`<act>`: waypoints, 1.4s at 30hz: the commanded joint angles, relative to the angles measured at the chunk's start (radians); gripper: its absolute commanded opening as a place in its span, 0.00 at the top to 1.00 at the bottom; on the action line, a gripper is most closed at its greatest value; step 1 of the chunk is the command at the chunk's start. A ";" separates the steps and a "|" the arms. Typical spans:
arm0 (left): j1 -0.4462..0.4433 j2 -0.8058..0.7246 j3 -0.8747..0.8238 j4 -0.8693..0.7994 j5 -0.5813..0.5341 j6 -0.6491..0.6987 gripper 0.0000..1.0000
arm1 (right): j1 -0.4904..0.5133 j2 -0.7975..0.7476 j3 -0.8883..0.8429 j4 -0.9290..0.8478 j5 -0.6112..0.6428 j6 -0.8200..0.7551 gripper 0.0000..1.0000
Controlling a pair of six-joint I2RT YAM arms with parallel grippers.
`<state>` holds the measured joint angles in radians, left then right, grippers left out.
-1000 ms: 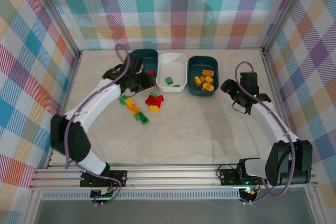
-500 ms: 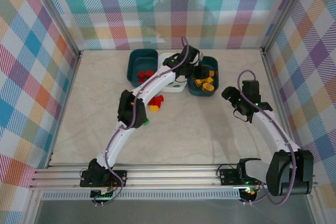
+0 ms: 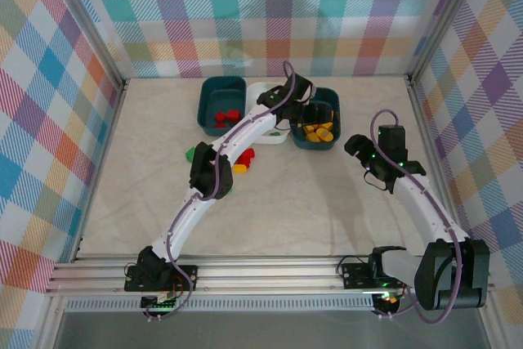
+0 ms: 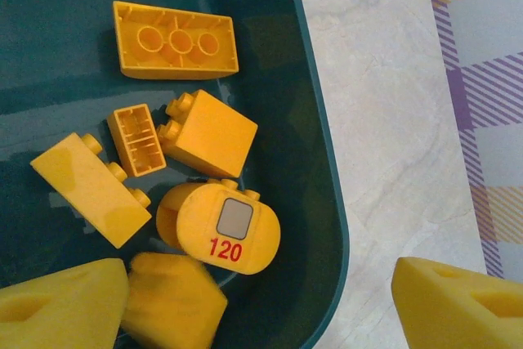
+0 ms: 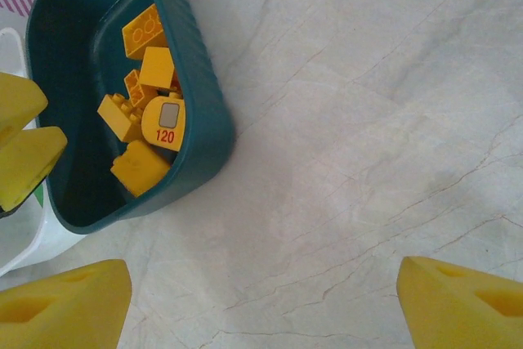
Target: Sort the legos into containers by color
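Plainly, left gripper [image 4: 260, 306] gapes empty over yellow legos [image 4: 204, 132].

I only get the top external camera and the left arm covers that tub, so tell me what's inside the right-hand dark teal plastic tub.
Observer: Yellow plastic bricks lie in the dark teal tub; a rounded yellow brick is printed 120.
Operator: Left gripper's jaws?
Observer: The left gripper is wide open above the tub's rim.
Operator: And the right?
Observer: The right gripper is open too, over bare pale marbled table beside the tub.
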<state>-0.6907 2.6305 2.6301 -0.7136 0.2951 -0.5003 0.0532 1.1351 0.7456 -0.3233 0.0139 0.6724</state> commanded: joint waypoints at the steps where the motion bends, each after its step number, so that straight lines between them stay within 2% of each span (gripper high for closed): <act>1: 0.005 -0.071 0.033 -0.055 -0.024 0.011 0.15 | -0.005 -0.024 -0.012 -0.010 -0.026 -0.022 0.15; 3: 0.003 -0.117 0.020 -0.109 -0.053 0.034 0.16 | -0.005 -0.029 -0.020 -0.003 -0.049 -0.024 0.16; 5: 0.004 -0.193 -0.062 -0.149 -0.114 0.046 0.17 | -0.003 -0.032 -0.036 0.012 -0.065 -0.012 0.16; 7: 0.006 -0.338 -0.283 -0.118 -0.196 0.037 0.18 | 0.000 -0.025 -0.060 0.038 -0.086 -0.001 0.17; 9: 0.019 -0.491 -0.557 -0.014 -0.226 0.000 0.18 | 0.015 -0.011 -0.075 0.061 -0.102 0.003 0.18; 12: 0.050 -0.693 -0.913 0.107 -0.298 -0.091 0.17 | 0.085 0.020 -0.066 0.075 -0.083 -0.018 0.19; 16: 0.117 -0.817 -1.175 0.121 -0.334 -0.114 0.18 | 0.208 0.090 -0.002 0.079 -0.028 -0.063 0.20; 19: 0.122 -0.764 -1.178 -0.016 -0.397 -0.040 0.24 | 0.232 0.155 0.026 0.108 -0.030 -0.065 0.19; 21: 0.120 -0.722 -1.181 -0.062 -0.378 0.010 0.29 | 0.232 0.187 0.032 0.119 -0.016 -0.060 0.18; 25: 0.112 -0.722 -1.251 -0.040 -0.410 0.034 0.31 | 0.232 0.218 0.027 0.130 0.016 -0.062 0.16; 31: 0.111 -0.695 -1.260 -0.027 -0.421 0.065 0.31 | 0.232 0.224 0.018 0.125 0.024 -0.069 0.15; 37: 0.111 -0.632 -1.251 -0.003 -0.450 0.077 0.42 | 0.232 0.217 0.015 0.115 0.027 -0.069 0.15; 42: 0.111 -0.619 -1.264 0.033 -0.450 0.070 0.45 | 0.233 0.218 0.014 0.107 0.021 -0.068 0.16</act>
<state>-0.5804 1.9907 1.3712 -0.6971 -0.1299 -0.4400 0.2855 1.3525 0.7536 -0.2176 0.0265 0.6189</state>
